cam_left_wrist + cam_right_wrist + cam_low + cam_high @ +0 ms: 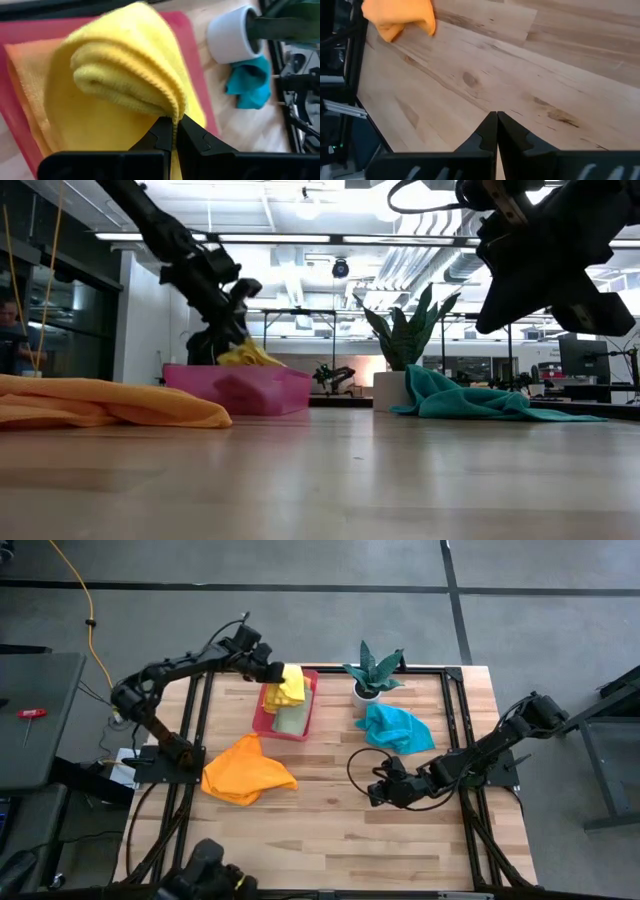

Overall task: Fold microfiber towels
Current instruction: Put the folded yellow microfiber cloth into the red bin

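My left tool (174, 131) is pinching a folded yellow microfiber towel (125, 85) by its edge, just over the pink rectangular plastic tray (258, 720) in the upper middle of the high view. I judge I am setting a finished towel into the tray; next I need to lower it flat onto the pale green cloth (292, 720) there and release cleanly.

My right tool (385, 790) hovers pressed together and empty over bare tabletop (340, 840) at lower centre-right.

The crumpled orange microfiber towel (247, 772) lies at centre-left, the crumpled teal microfiber towel (395, 727) beside the white potted plant (372, 675).

The wrist view shows the stacked layers at the pinch; the low view shows the towel hanging above the tray rim.
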Controlling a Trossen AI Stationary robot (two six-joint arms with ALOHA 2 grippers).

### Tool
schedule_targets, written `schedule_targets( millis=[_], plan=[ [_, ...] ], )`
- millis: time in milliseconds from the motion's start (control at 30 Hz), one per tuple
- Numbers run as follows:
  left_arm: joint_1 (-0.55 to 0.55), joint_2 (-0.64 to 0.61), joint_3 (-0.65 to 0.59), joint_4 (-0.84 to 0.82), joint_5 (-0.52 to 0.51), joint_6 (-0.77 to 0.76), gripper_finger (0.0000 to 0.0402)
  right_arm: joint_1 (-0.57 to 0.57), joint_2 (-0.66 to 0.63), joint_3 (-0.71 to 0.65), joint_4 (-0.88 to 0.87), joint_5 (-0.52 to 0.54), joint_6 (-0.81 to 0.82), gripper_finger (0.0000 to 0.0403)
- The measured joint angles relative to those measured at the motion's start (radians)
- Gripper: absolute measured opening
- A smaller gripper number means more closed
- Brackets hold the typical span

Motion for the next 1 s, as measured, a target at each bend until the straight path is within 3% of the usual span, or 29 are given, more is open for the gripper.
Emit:
schedule_targets(
  millis=[233,667,1000],
  plan=[
    [0.003,0.039,0.0,-0.01,-0.056,0.041,0.0,0.0,0.0,0.0,0.002,0.064,0.045,0.0],
    [0.095,0.036,0.0,-0.067,0.012,0.073,0.0003,0.0,0.0,0.0,0.001,0.08,0.041,0.0],
    [0.104,0.036,0.0,-0.109,-0.046,0.152,0.0078,0.0,0.0,0.0,0.001,0.109,0.041,0.0]
  ],
)
